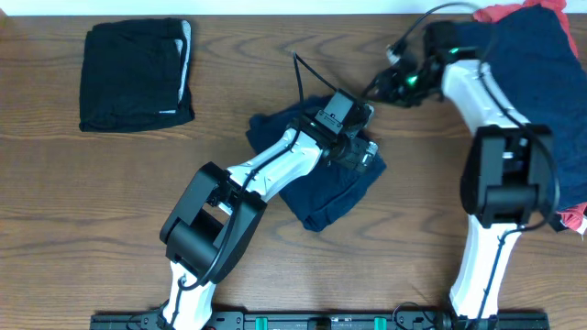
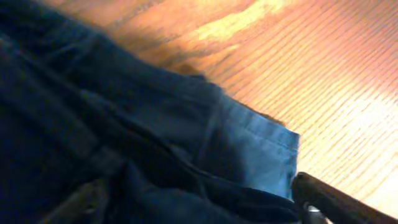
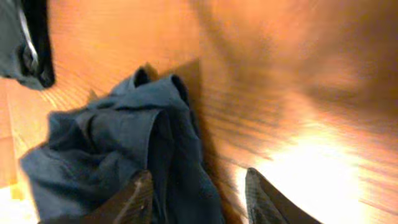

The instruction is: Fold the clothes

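Observation:
A crumpled navy blue garment [image 1: 335, 188] lies mid-table. My left gripper [image 1: 360, 149] rests on its upper right edge. In the left wrist view my left gripper [image 2: 199, 208] has its fingers wide apart, with navy fabric [image 2: 155, 137] bunched between them. My right gripper [image 1: 389, 75] hovers above bare wood up and to the right of that garment. In the right wrist view my right gripper [image 3: 199, 199] is open, and the navy garment [image 3: 118, 143] shows beyond it. A folded black garment with a pale grey stripe [image 1: 136, 73] lies at the far left.
A pile of navy and coral-red clothes [image 1: 541, 64] lies at the right edge, partly under the right arm. The folded black garment also shows in the right wrist view [image 3: 25, 43]. The brown wooden table [image 1: 92, 211] carries everything.

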`<action>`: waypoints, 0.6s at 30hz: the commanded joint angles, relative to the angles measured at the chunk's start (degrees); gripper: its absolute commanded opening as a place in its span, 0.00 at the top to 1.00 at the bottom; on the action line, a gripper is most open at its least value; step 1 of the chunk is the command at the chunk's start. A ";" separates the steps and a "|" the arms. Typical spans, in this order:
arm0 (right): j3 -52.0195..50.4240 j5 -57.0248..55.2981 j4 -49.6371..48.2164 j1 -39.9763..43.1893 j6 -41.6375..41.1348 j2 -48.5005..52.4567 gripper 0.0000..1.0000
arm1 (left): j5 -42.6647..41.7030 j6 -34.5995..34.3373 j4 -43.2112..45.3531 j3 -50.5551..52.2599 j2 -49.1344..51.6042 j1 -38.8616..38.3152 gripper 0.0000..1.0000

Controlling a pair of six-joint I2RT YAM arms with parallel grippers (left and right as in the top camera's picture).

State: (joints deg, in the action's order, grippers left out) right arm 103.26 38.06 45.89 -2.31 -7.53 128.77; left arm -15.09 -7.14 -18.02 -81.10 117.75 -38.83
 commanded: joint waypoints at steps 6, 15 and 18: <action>1.95 -0.33 6.29 0.61 6.10 -2.86 0.45 | 0.13 -6.43 -2.78 -2.93 -4.61 4.48 0.02; 1.95 -0.57 6.86 0.37 7.06 -2.86 0.37 | 0.13 -6.73 -12.48 -2.93 -23.02 12.76 0.02; 1.95 -0.79 6.86 0.35 7.50 -2.86 0.37 | 0.13 -6.05 -17.20 -2.93 -26.62 13.84 0.02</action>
State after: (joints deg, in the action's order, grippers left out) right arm 105.01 37.34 52.71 -1.58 -1.80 126.37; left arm -14.85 -13.47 -32.80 -83.22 93.34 -25.19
